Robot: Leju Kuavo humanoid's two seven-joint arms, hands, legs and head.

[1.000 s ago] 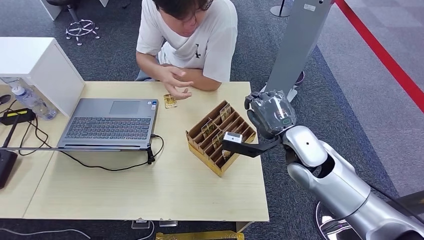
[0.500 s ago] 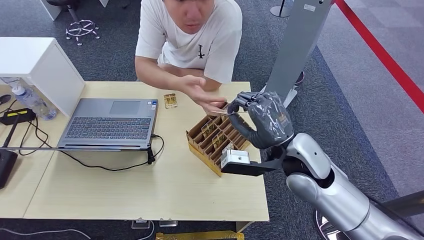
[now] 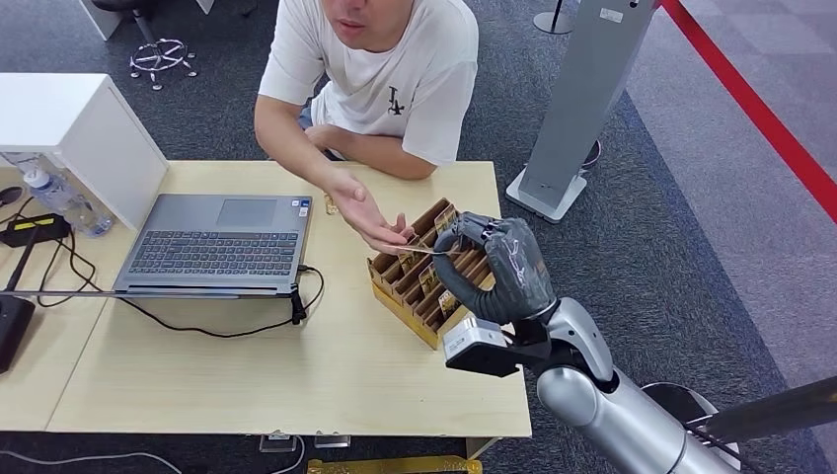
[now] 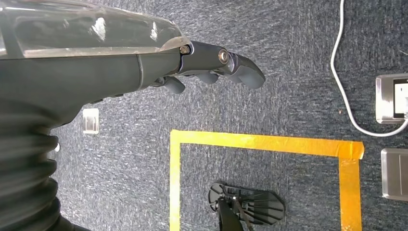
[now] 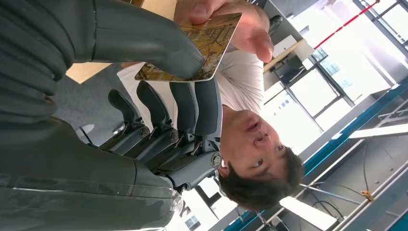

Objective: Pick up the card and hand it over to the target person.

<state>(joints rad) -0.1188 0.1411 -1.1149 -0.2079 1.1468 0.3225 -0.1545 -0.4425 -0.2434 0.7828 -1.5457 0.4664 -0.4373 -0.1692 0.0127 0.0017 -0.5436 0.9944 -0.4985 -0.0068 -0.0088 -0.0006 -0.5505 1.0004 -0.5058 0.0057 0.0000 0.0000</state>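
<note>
My right hand (image 3: 494,267) hovers over the wooden card rack (image 3: 410,286) on the table's right side. It pinches a gold-patterned card (image 5: 192,53) between thumb and fingers. In the head view the card (image 3: 426,251) shows edge-on, pointing at the person. The person in a white T-shirt (image 3: 395,79) sits behind the table. Their outstretched hand (image 3: 370,217) lies palm up, and its fingertips touch the card's far end (image 5: 216,14). My left hand (image 4: 144,62) hangs over the carpet, fingers loosely extended and holding nothing.
An open laptop (image 3: 217,242) with a cable lies at the left of the table (image 3: 296,375). Another card (image 3: 329,204) peeks out behind the person's hand. A white box (image 3: 69,128) and a bottle (image 3: 59,197) stand far left. A grey pillar (image 3: 582,89) rises at the right.
My right hand has swung left and lower with the card, over the rack. The person has reached out and now touches the card's end.
</note>
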